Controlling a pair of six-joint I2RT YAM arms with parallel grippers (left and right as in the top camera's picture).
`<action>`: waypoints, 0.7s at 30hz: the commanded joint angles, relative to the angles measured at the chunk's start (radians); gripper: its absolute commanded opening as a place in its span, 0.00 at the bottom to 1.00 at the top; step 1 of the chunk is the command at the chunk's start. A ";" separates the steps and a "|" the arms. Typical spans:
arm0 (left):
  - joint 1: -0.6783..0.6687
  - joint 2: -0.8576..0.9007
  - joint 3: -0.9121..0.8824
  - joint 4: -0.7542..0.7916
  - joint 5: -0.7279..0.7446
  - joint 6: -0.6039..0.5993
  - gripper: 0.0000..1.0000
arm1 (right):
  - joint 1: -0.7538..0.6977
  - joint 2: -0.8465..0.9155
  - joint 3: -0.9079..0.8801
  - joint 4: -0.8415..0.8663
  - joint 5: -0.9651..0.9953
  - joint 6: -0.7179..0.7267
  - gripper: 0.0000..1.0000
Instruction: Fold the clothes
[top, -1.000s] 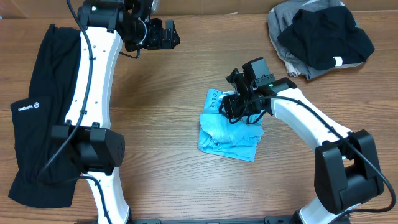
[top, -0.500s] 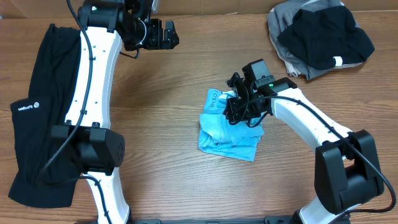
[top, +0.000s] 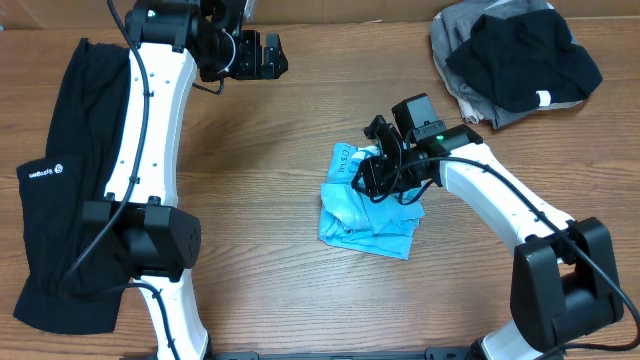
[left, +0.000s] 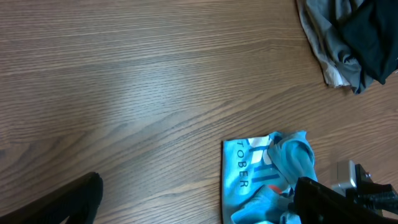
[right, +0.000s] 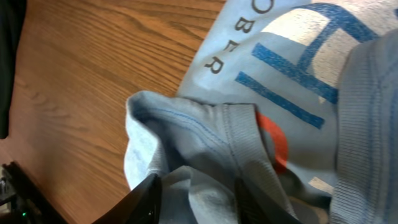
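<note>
The light blue T-shirt (top: 352, 222) lies bunched in a rough packet at the middle of the table (top: 290, 300), its long axis running from the far side toward the near side with a slight slant, the printed lettering along its left edge. The right gripper (top: 376, 178) is directly over the shirt's far end, touching or just above the cloth. In the right wrist view its 2 fingers (right: 147, 194) stand partly apart with a raised ridge of the ribbed collar (right: 205, 134) between them; whether they pinch that ridge or only straddle it, I cannot tell. The left gripper (top: 266, 55) hangs well apart at the far left of the table, jaws fully spread and holding nothing, so the right arm is plainly the nearer 1. The coming move likely turns on that collar ridge lying straight below the right jaws. There is bare wood on every side of the shirt, most of it toward the left and near edge. A long black garment (top: 60, 180) lies along the left side under the left arm, and a black and grey pile (top: 515, 60) sits at the far right corner, both well clear.
</note>
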 joint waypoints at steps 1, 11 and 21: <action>-0.002 -0.019 0.015 0.003 -0.003 0.016 1.00 | 0.000 -0.031 0.016 0.004 -0.041 -0.042 0.41; -0.002 -0.019 0.015 0.008 -0.003 0.016 1.00 | 0.000 -0.031 0.016 0.010 -0.046 -0.130 0.55; -0.002 -0.019 0.015 0.011 -0.003 0.016 1.00 | 0.000 -0.031 0.015 -0.037 -0.072 -0.207 0.58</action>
